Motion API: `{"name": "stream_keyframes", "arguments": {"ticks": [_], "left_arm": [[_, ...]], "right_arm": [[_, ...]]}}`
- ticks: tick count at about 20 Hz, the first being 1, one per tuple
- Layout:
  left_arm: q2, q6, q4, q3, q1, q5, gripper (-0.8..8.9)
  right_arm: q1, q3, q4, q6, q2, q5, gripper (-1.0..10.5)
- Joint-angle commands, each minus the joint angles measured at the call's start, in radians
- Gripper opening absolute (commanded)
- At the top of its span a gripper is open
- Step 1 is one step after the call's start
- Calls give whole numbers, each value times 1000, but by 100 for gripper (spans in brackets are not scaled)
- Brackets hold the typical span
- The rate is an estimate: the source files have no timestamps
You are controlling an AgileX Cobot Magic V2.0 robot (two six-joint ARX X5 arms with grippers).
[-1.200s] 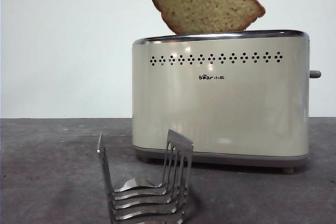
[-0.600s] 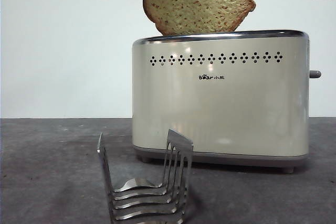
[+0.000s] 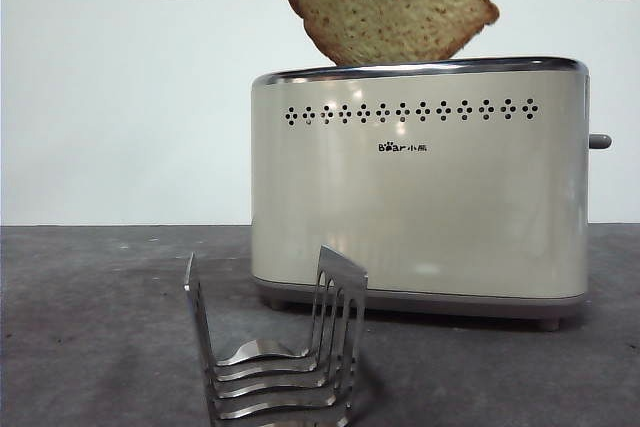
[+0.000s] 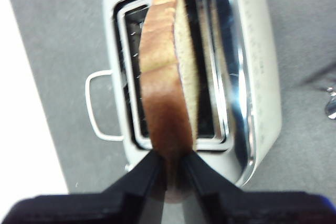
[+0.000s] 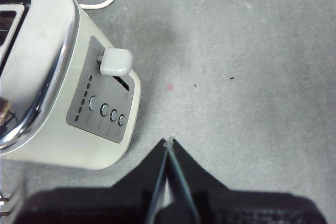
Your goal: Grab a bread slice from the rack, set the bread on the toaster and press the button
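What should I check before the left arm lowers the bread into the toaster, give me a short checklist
1. Left gripper fingers shut on the slice of bread: ok.
2. Bread lined up along a slot of the toaster: cannot tell, it looks slightly skewed.
3. Bread tilted in the front view: not ok.
4. Slots unobstructed: ok where visible.
5. Right gripper shut, apart from the button: ok.
6. Rack empty: ok.

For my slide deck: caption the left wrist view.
Left gripper holds the slice of bread edge-on above the toaster slot.
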Motion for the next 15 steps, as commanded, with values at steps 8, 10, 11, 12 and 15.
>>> {"name": "stream_keyframes", "arguments": {"ticks": [8, 10, 11, 12, 15], "left_arm": [[-11, -85, -26, 40, -39, -50, -10], [-11, -84, -29, 40, -51, -53, -10], [-11, -84, -33, 40, -60, -64, -10], [-11, -80, -41, 40, -69, -69, -10], [-4, -80, -49, 40, -81, -68, -10]], "right_arm": [[1, 3, 10, -13, 0, 1, -2], [1, 3, 10, -13, 0, 1, -2], [1, 3, 9, -13, 0, 1, -2], [1, 3, 9, -13, 0, 1, -2], [1, 3, 9, -12, 0, 0, -2]]}}
